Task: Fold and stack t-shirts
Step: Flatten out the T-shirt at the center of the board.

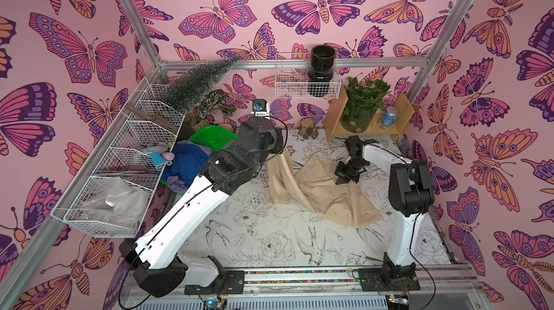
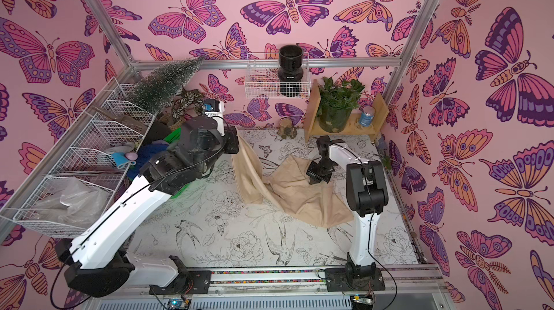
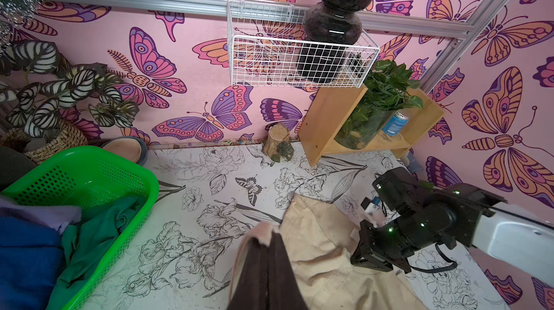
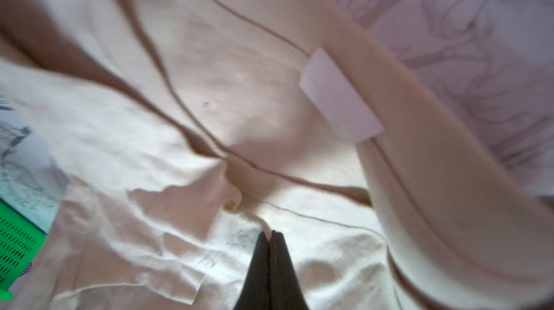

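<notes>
Left claw point(image 3: 267, 238): clenched on an edge of the beige t-shirt point(image 1: 326, 197) and raised above the desk point(image 1: 269, 233). Cloth draped over the dark fingers point(image 3: 254, 275) in the left wrist view, hanging from them in a long fold down to the flower-printed surface.

Right claw point(image 4: 271, 235): clenched too, tips pressed together on a pinch of the same shirt. Low against the desk, close to the collar band and its white label point(image 4: 341, 98).

In both top views, a tan sheet stretched between the two claws. High at the left claw, flat and wrinkled from the right claw toward the near edge, with one corner spread out toward the right arm's base. Roughly mid-desk, a little to the right, apart from the green basket point(image 3: 99, 167).

In that basket, at the left side of the desk beside the left arm: royal blue t-shirt point(image 3: 27, 257), dark green t-shirt point(image 3: 99, 227) and lavender t-shirt point(image 3: 39, 212). All three bunched together and unfolded, the green one lying within the basket's rim.

A few small dark specks on the beige cloth near the right claw's tips in the right wrist view, much of that view blurred.

Against the back wall: wooden shelf point(image 1: 334, 113) with a potted plant point(image 1: 362, 98) and a blue tin point(image 1: 389, 115), well apart from both claws.
</notes>
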{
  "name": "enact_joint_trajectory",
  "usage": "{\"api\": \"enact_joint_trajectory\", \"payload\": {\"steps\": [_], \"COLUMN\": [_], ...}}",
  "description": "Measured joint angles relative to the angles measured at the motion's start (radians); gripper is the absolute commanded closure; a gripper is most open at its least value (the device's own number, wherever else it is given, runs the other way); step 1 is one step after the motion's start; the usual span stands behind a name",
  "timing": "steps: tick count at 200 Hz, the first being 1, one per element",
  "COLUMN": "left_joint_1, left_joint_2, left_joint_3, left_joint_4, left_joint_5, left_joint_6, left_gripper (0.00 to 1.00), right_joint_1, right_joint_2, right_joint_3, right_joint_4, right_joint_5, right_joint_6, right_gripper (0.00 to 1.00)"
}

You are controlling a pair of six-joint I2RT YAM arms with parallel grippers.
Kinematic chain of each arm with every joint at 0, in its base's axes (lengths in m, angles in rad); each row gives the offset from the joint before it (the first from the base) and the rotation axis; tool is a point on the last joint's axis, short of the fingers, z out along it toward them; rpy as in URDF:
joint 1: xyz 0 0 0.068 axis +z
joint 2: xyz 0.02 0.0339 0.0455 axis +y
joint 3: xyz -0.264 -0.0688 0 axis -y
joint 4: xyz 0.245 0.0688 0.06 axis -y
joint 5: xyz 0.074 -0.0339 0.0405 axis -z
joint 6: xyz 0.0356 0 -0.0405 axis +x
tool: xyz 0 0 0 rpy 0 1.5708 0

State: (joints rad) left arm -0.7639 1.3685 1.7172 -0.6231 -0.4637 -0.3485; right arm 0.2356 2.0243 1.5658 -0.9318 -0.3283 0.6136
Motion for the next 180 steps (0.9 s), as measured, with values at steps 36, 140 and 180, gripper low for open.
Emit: {"api": "enact_joint_trajectory", "payload": {"steps": [36, 140, 180], "left_joint_1": [0.026, 0.643, 0.624], "left_joint_2": [0.017, 0.483, 0.403], "left_joint_3": [0.003, 0.688, 0.72], "left_joint_4": [0.0, -0.167, -0.17], "left_joint_5": [0.003, 0.359, 0.505], "left_joint_6": [0.011, -0.037, -0.028], "left_gripper": [1.0, 1.0, 1.0], "right_joint_1": [-0.027, -0.506, -0.658], "right_joint_2": [-0.134, 0.294, 0.055], "right_joint_3": [0.207, 1.186, 0.948], "right_joint_4": [0.066, 0.799, 1.032], "right_joint_5": [0.06, -0.145, -0.257], "right_joint_6": [0.027, 0.85, 0.997], "right_gripper": [1.0, 1.0, 1.0]}}
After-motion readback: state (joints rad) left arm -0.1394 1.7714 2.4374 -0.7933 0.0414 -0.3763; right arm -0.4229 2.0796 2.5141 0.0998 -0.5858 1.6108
